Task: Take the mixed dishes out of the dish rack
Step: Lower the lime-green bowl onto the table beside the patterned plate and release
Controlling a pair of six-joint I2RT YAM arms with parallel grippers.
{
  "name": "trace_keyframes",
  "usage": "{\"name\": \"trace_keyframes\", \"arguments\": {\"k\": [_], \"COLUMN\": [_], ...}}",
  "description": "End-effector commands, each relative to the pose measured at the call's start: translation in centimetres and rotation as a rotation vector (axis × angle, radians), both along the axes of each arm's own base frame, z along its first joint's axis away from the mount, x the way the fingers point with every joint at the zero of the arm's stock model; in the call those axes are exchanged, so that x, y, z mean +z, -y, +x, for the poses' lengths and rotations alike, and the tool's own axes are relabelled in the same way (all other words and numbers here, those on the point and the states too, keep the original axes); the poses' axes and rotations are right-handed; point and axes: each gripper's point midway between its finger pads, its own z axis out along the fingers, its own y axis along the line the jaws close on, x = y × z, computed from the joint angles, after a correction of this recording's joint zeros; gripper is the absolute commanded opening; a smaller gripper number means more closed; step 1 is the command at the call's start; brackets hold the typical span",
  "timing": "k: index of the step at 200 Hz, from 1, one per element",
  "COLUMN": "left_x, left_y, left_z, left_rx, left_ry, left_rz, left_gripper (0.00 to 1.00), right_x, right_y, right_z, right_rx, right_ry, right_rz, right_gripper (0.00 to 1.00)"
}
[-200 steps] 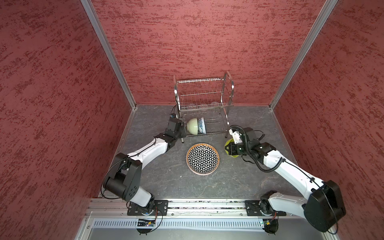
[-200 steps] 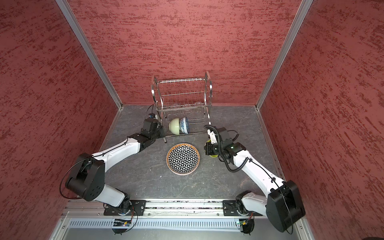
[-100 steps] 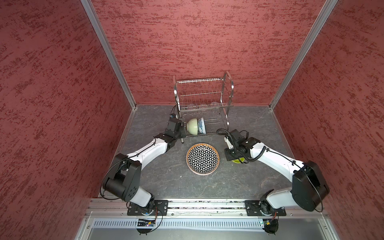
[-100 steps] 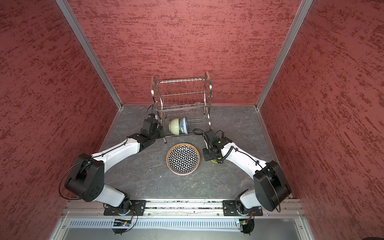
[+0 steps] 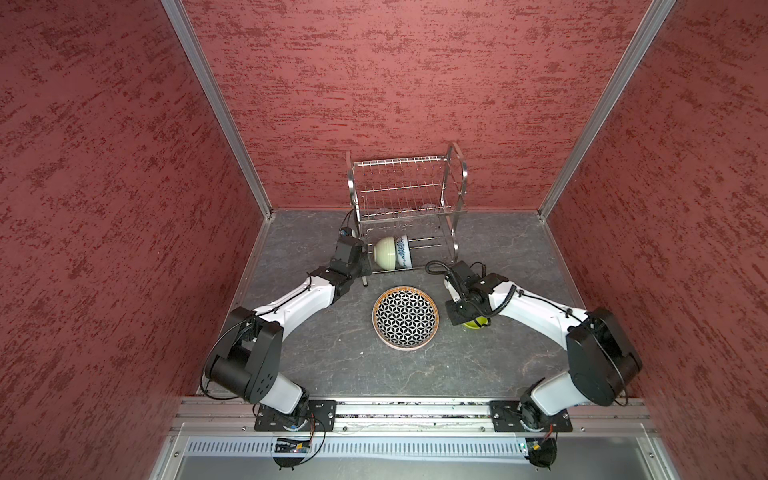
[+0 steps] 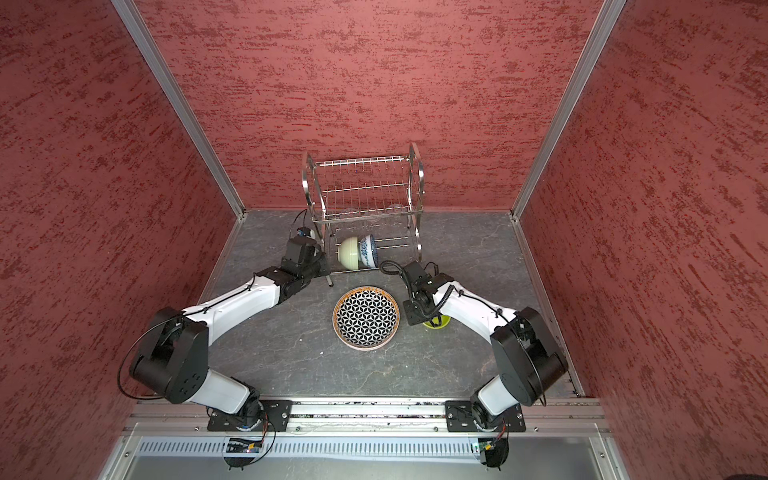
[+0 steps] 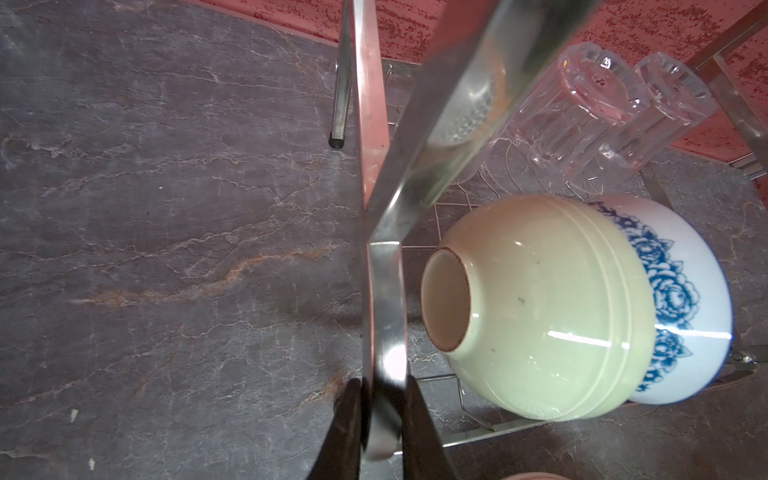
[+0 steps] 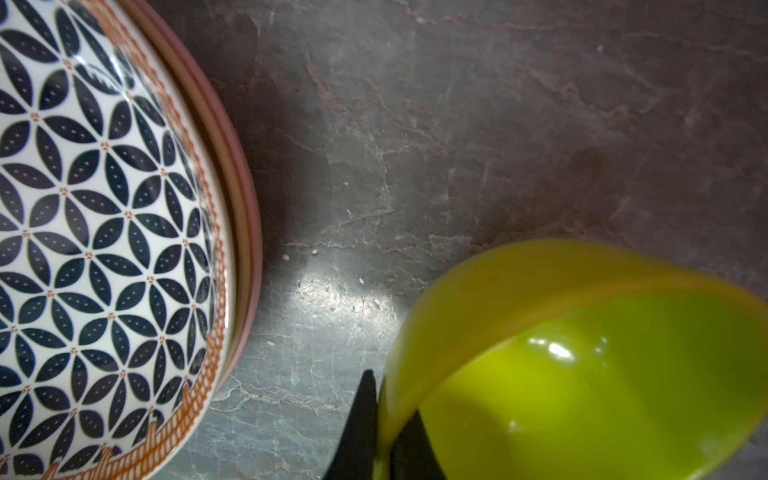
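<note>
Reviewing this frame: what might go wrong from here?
1. The right fingers pinch only the rim of the lime bowl; it may slip or swing into the geometric plate close beside it.
2. The left fingers clamp a frame bar of the dish rack; a tug could jolt the cream-green bowl and blue-floral bowl lying on their sides, or the glass tumblers.

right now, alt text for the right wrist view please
The right jaws pinch the rim of a tilted lime bowl, its glossy inside facing the camera. Apart from it, a black-and-white geometric plate sits stacked on a pink plate, on the dark stone-look table.
</note>
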Motion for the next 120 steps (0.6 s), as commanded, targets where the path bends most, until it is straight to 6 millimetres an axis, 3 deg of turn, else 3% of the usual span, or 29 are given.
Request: {"name": "trace_keyframes", "arguments": {"k": [1,26,120], "left_x": [2.9,3.0,2.9], "left_y": [-0.3,-0.3,-0.4], "left_z": [0.6,0.7,0.6], "left_rx": [0.045,0.046,0.047], "left_ry": [0.077,0.078,0.076], "left_rz": [-0.083,-0.083,-0.08], "left_gripper": [0.12,0.12,0.12], "right_x": [0.3,0.3,2.1], "right_y": [-0.1,-0.2,-1.4], "right_z": [0.5,0.5,1.0], "right_rx": [0.009,0.009,0.018], "right_ry": [0.013,0.015,0.042], "right_rz": [-0.023,-0.021,0.051], "right_gripper": [0.0,0.0,0.28]}}
